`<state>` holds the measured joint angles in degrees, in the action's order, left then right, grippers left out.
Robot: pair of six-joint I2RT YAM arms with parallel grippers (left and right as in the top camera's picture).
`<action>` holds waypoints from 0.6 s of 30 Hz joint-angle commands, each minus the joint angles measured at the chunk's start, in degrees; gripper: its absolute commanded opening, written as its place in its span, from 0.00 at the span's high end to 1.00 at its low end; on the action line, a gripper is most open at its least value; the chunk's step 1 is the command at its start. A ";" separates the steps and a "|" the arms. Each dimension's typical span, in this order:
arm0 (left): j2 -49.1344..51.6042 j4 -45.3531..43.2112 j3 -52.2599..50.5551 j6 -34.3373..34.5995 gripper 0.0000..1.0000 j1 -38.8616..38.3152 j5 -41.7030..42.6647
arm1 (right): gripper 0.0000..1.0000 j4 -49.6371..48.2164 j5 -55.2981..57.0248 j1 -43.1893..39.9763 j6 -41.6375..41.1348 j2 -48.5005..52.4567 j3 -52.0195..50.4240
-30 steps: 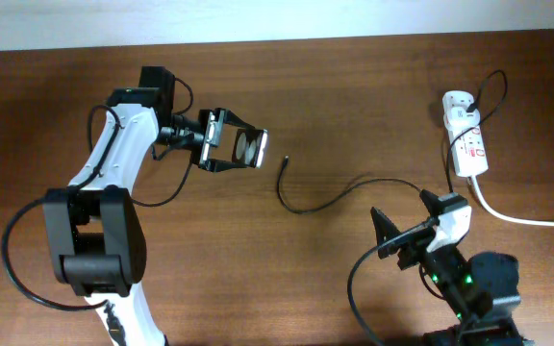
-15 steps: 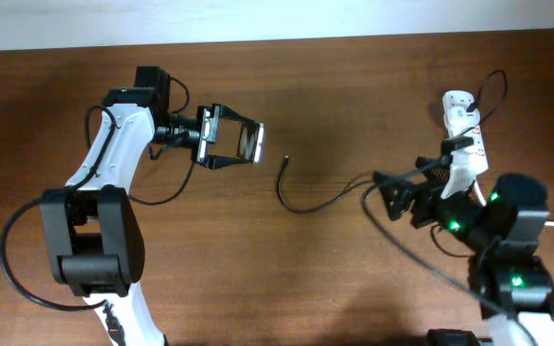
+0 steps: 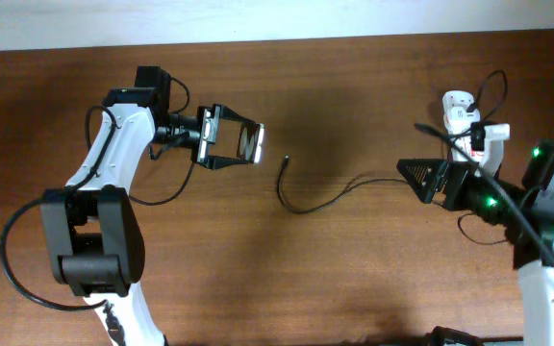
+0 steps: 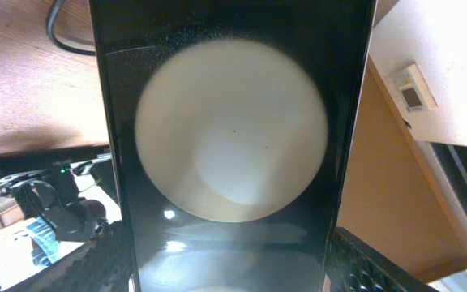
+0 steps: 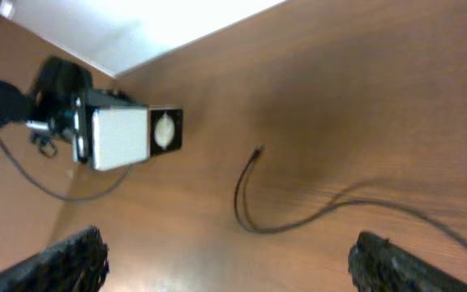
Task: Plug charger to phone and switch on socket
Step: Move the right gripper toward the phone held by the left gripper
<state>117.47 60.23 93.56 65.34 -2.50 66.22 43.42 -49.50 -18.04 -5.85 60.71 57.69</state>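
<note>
My left gripper (image 3: 239, 146) is shut on the black phone (image 3: 250, 144) and holds it above the table at the left. The phone's glossy face fills the left wrist view (image 4: 232, 130), with a large pale round spot on it. The thin black charger cable (image 3: 325, 200) lies on the table, its connector tip (image 3: 285, 162) just right of the phone; it also shows in the right wrist view (image 5: 246, 195). My right gripper (image 3: 419, 175) is open and empty, raised beside the white socket strip (image 3: 469, 130), which is partly hidden behind the right arm.
A thin black cable loops from the socket's far end (image 3: 493, 86). The left arm's cable hangs under it (image 3: 166, 192). The pale wall edge (image 3: 277, 24) bounds the far side of the brown table (image 3: 354, 279).
My right arm has swung up and to the right, from the front of the table to beside the socket. The left gripper with the phone has barely moved.
</note>
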 commanded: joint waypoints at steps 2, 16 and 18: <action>-0.07 -0.11 1.49 -1.18 1.00 -0.13 0.37 | 0.01 10.34 4.79 -0.31 7.56 5.64 10.34; -0.07 -0.11 1.49 -0.26 1.00 -0.87 -1.51 | 0.01 12.76 3.65 -0.28 4.92 7.23 12.83; -0.07 -0.11 1.49 -0.26 1.00 -0.87 -1.51 | 0.01 12.74 3.65 -0.28 4.90 7.23 12.81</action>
<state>117.47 60.20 93.56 65.39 -3.31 63.42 56.40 -45.47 -18.04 -0.64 67.77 69.23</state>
